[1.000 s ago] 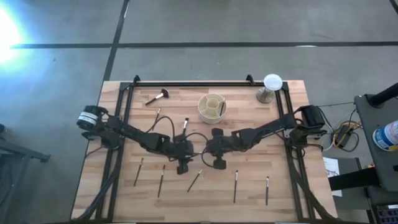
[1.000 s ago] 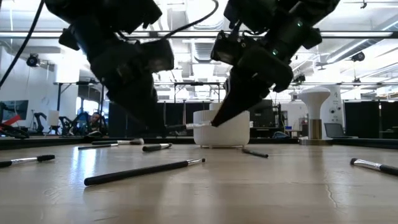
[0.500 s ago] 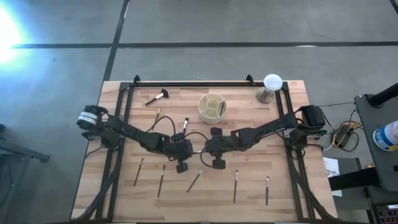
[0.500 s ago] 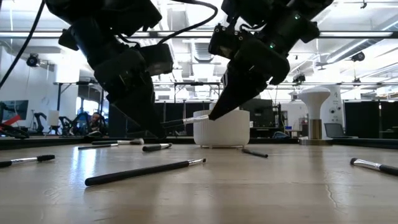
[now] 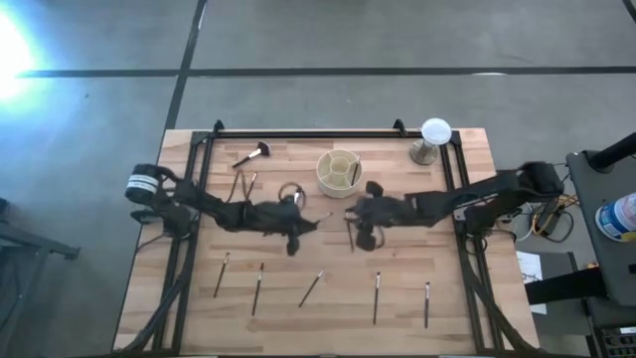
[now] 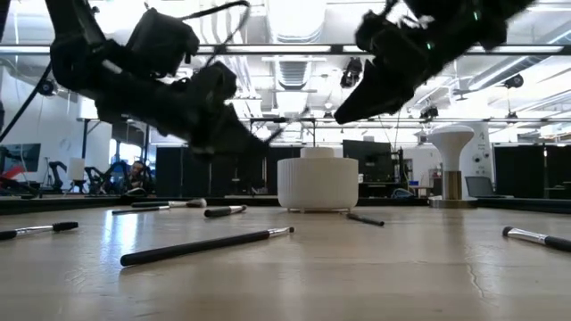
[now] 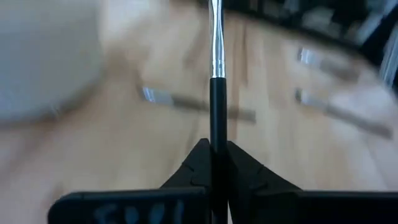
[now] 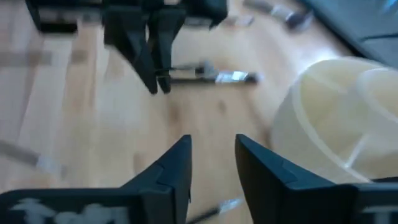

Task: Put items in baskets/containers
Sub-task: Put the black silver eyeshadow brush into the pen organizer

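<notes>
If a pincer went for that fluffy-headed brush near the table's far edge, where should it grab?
Probably mid-handle, from straight above. The dark-handled brush with the fluffy dark head lies flat and slanted on the wooden table, with bare wood on both sides, so fingers could straddle the thin handle crosswise, sparing the soft head.

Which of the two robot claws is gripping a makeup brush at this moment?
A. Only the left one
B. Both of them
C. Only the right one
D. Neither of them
A. In its wrist view the left gripper is shut on a dark-handled brush, while the right gripper has its fingers spread with nothing between them, beside the cream holder.
</notes>
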Available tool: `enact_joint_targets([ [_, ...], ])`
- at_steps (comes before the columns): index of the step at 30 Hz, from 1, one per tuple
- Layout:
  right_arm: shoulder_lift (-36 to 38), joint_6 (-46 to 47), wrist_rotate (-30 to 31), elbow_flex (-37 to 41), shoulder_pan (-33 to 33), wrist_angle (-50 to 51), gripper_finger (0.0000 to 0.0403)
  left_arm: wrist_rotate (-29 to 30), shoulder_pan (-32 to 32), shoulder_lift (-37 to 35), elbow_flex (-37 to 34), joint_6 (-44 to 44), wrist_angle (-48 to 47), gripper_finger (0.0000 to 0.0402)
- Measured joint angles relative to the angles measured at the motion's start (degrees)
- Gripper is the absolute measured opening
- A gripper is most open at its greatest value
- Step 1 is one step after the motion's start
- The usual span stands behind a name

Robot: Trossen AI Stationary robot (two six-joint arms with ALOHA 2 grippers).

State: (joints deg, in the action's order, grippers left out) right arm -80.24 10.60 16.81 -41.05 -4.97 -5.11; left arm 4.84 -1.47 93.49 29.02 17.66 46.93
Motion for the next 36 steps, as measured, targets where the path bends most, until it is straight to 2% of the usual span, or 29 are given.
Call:
enact_joint_targets([
  [4, 3.0, 1.9, -4.0, 9.9, 5.7, -20.1, 0.0143, -3.4, 5.7, 0.6, -1.9, -2.5, 12.3, 0.0016],
  [7, 3.3, 4.3, -9.9, 14.5, 11.0, -31.5, 0.0166, -7.5, 9.9, 1.2, -1.9, -2.6, 15.5, 0.0016],
  [10, 2.1, 6.6, -16.7, 15.9, 15.2, -39.5, 0.0191, -11.2, 12.8, 1.6, -0.4, -2.8, 15.6, 0.0016],
  [13, -0.2, 7.1, -20.5, 15.4, 16.9, -43.6, 0.0213, -14.3, 13.9, 2.2, 1.8, -4.3, 15.6, 0.0016],
  [17, -3.4, 6.9, -21.8, 12.3, 17.6, -43.7, 0.0233, -16.4, 14.2, 2.5, 4.6, -5.9, 15.5, 0.0016],
  [23, -6.1, 4.6, -23.5, 7.5, 17.5, -44.4, 0.0240, -17.6, 14.2, 2.5, 6.4, -7.2, 13.5, 0.0016],
  [27, -6.9, 3.9, -23.5, 5.5, 17.5, -44.6, 0.0225, -18.1, 14.3, 2.5, 6.4, -7.2, 13.5, 0.0016],
  [30, -7.0, 2.7, -23.3, 4.6, 17.3, -44.7, 0.0196, -18.1, 14.3, 2.5, 6.4, -7.4, 13.5, 0.0016],
  [33, -7.0, 2.2, -22.9, 4.0, 17.1, -44.8, 0.0142, -18.1, 14.3, 2.5, 6.3, -7.3, 13.5, 0.0016],
  [36, -6.9, 1.6, -22.8, 3.7, 16.8, -44.9, 0.0070, -18.1, 14.3, 2.5, 6.3, -7.0, 13.5, 0.0016],
])
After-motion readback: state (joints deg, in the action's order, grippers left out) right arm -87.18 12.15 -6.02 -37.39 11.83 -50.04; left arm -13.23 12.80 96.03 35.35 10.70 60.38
